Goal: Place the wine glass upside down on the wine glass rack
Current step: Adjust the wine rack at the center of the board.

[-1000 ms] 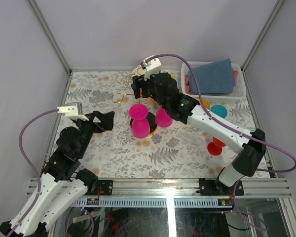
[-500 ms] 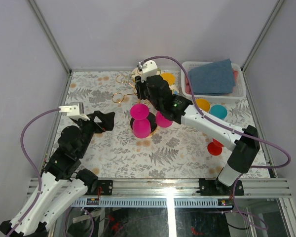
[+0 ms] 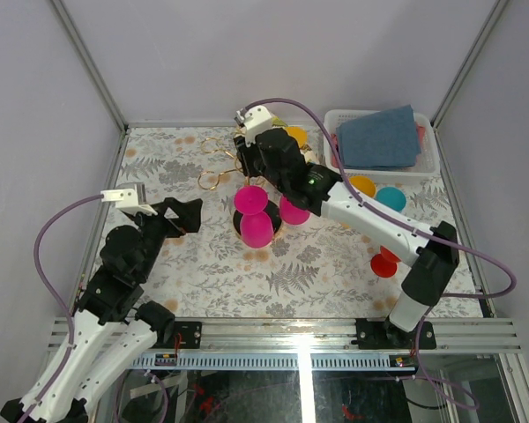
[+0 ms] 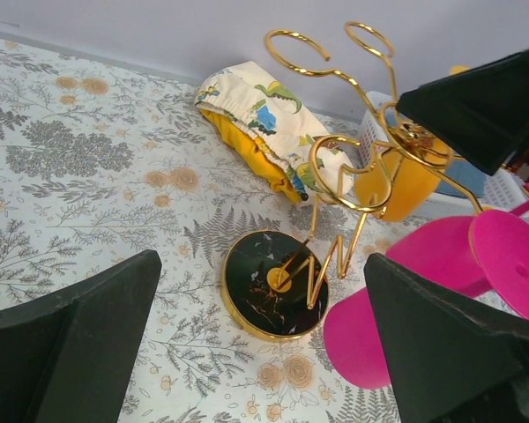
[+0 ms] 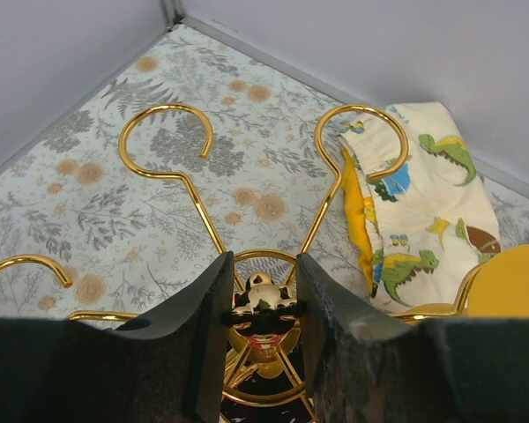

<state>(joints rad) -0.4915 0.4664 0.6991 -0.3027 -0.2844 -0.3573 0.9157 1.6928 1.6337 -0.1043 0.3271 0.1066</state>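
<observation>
1. Top external: rack (image 3: 238, 220) stands on the tabletop (image 3: 317, 273); two pink glasses (image 3: 256, 229) hang upside down from it; a red glass (image 3: 385, 262) sits well apart, right.
2. Left wrist: left jaws gape wide, holding nothing; the rack stands beyond them.
3. Right wrist: right jaws pinch the rack's knob (image 5: 263, 308) from both sides; dinosaur-print cloth (image 5: 423, 211) lies behind, right.

Mostly behind right claw (image 5: 263, 264): rack (image 5: 263, 310) base

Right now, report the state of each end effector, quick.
Left end effector: open, holding nothing.
Right end effector: closed on the top knob of the wine glass rack.
</observation>
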